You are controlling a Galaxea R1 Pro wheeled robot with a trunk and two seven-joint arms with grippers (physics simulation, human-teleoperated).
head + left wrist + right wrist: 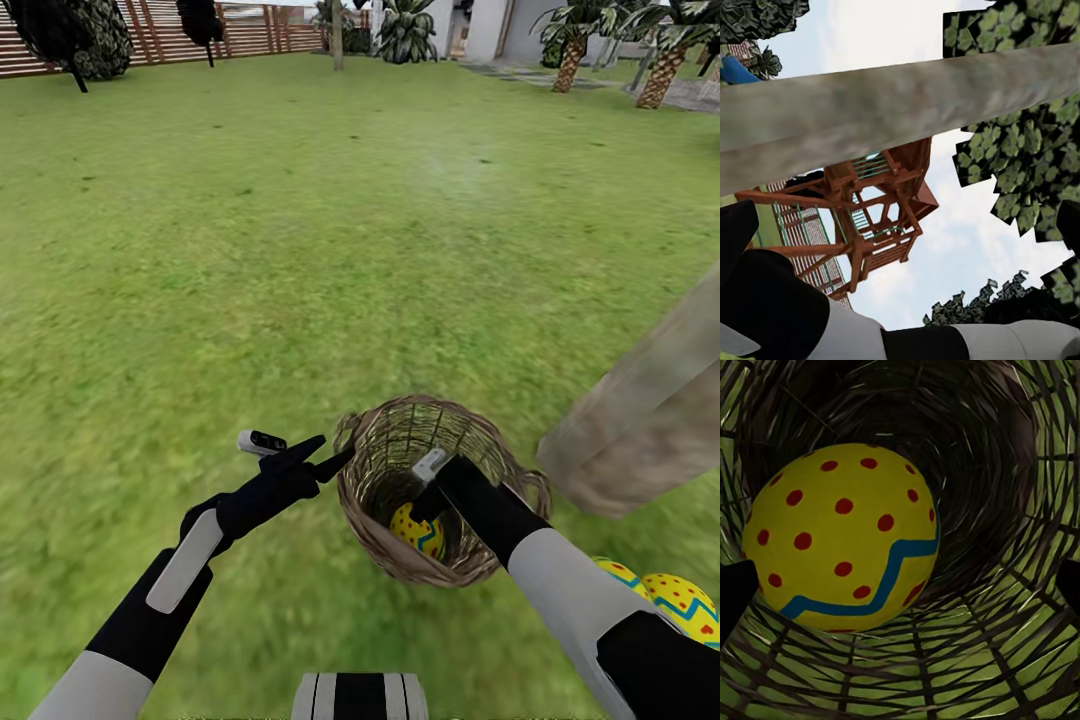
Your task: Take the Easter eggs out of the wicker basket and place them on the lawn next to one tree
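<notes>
Egg (840, 536) deep in basket (470, 430), upright

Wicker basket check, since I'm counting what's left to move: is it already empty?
No: one Easter egg, yellow with red dots and a blue zigzag, lies inside the wicker basket in the right wrist view.

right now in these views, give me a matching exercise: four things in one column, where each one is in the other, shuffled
Things
1. egg with red dots
2. right gripper
3. left gripper
4. tree trunk

Places
A. outside the wicker basket, at its rim
B. rising from the lawn just right of the basket
C. lying at the basket's bottom
D. reaching down inside the basket

Pairs: 1-C, 2-D, 3-A, 4-B
</notes>
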